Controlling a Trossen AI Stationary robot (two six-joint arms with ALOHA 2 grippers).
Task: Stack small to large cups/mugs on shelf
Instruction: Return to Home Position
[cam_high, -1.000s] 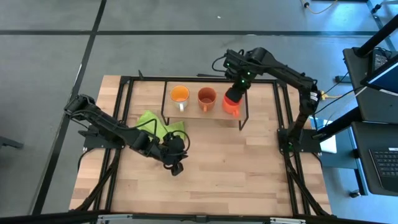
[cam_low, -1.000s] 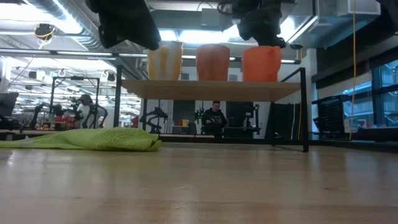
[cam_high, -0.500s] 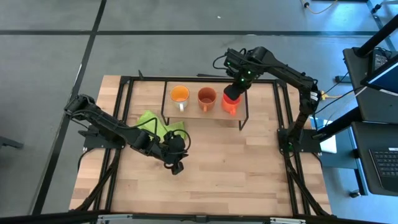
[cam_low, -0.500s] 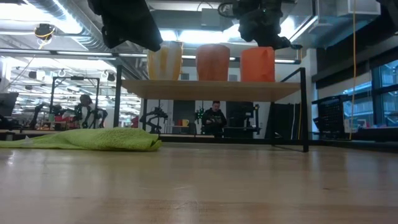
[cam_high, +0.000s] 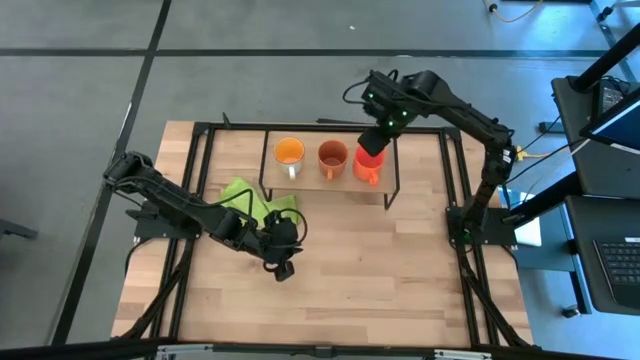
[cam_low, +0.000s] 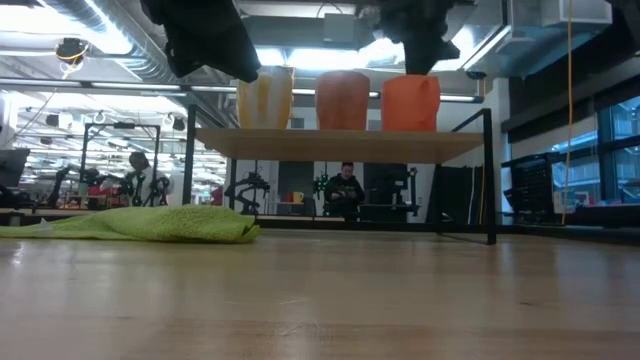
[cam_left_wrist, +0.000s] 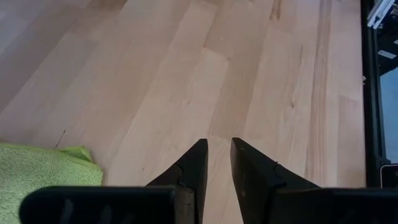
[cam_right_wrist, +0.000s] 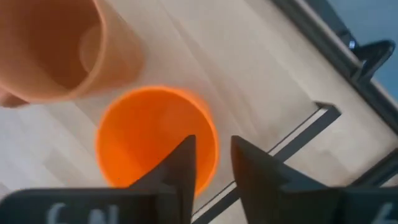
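Three mugs stand upright in a row on the light-wood shelf (cam_high: 305, 178) (cam_low: 340, 145). The yellow-orange mug (cam_high: 289, 152) is at the left, the brownish-orange mug (cam_high: 332, 155) in the middle, and the red-orange mug (cam_high: 368, 165) (cam_low: 410, 103) at the right. My right gripper (cam_high: 378, 128) (cam_right_wrist: 214, 149) hangs just above the red-orange mug, fingers slightly apart and pointing down. My left gripper (cam_high: 283, 268) (cam_left_wrist: 219, 149) is slightly open and empty, low over the table beside the green cloth (cam_high: 250, 200). My right gripper's fingers stand on either side of the red-orange mug's rim (cam_right_wrist: 210, 134), one over the hollow and one outside, coming from above. I cannot tell whether they touch it. The mug stands upright with its base on the shelf's right end.
The shelf's black wire frame (cam_high: 392, 190) (cam_low: 490, 180) stands at the mug's right. The green cloth (cam_low: 140, 222) lies on the table's left part. Bare tabletop (cam_high: 380, 270) lies in front of the shelf. A person (cam_low: 345, 190) sits far behind the table.
The red-orange mug was upright under my right gripper. It still stands upright on the shelf's right end, a little closer to the brownish-orange mug. My right gripper has drawn up and toward the table's far edge, uncovering the mug's top.
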